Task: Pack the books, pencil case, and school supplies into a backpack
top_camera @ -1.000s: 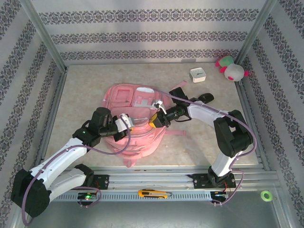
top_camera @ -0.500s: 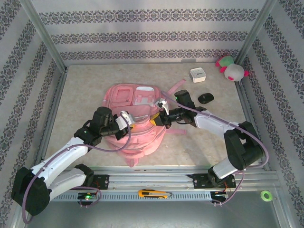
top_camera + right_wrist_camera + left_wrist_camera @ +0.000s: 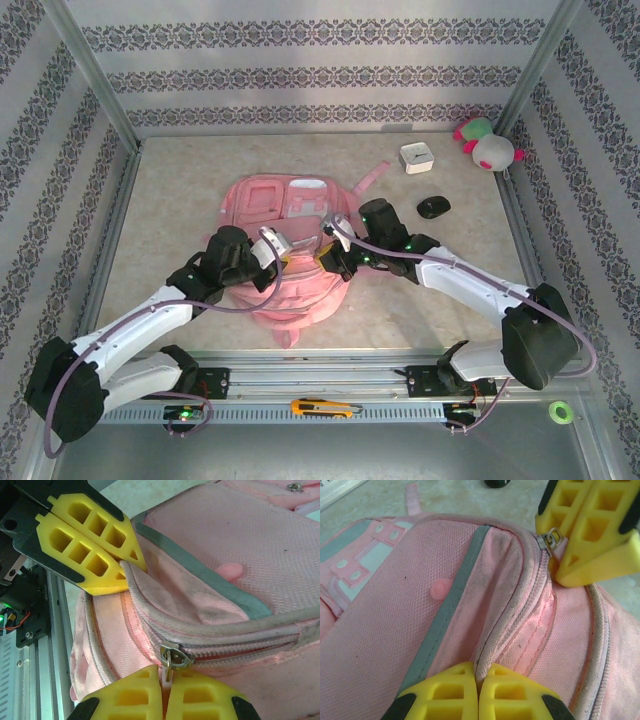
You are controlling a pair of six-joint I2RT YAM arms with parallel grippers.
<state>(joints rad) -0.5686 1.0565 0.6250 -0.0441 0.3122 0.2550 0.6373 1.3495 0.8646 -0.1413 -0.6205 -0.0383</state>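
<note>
Two hands meet on the pink backpack, which lies flat near the middle of the desk with its white front patches facing up. The left hand has its yellow fingers pressed together on a fold of the piped zip edge, with the fabric pinched between them. The right hand, just beside it along the same seam, is closed on the zip pull, gripping the tab that hangs below the metal slider. Seen from above, both arms reach in from the near edge and converge on the pack's near half. One pink strap trails toward the far right. Beyond it, well apart from the pack, lie a white box and a small black object, with a pink-and-green plush toy in the far right corner. A yellow utility knife rests on the front rail, and a green tape roll lies at the near right.
</note>
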